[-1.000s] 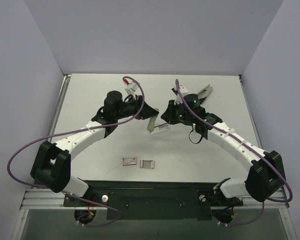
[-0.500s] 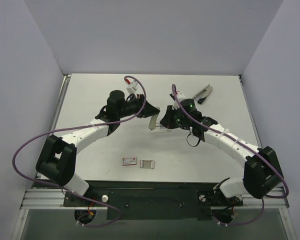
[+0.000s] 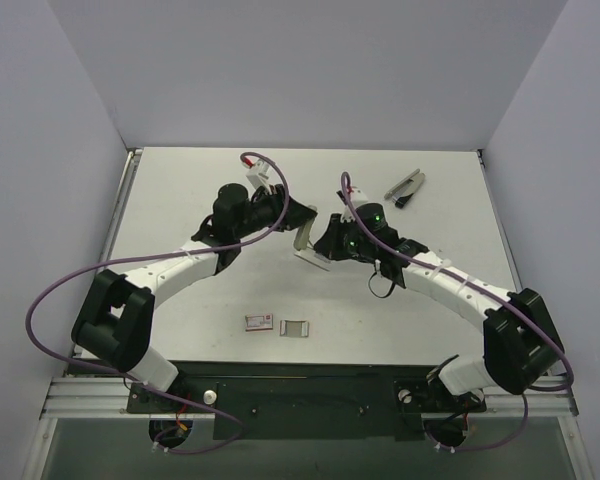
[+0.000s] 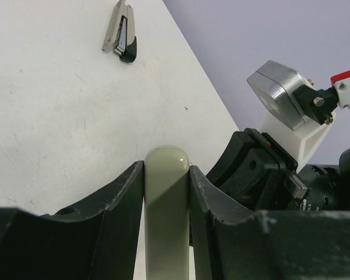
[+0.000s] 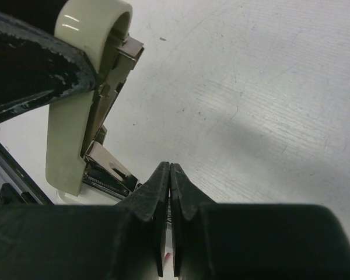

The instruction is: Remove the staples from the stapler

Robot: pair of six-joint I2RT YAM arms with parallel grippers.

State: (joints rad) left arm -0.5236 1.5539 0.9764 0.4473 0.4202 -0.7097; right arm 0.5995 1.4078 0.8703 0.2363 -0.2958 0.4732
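The left claw pinches the stapler by its pale grey-green shell bar, with one finger on each side. The bar's rounded end pokes out past the fingertips. The stapler sits between the two claws, over the middle of the worktop, and its silver metal inner bar angles out of the shell. The right claw is pressed together with nothing between its fingers. Its tips are just beside that metal bar; I cannot tell whether they touch it. Beyond the right claw, towards the far edge, lies a grey-and-black tool. Nearer than both claws, a small red-and-white box and a small grey box rest side by side.
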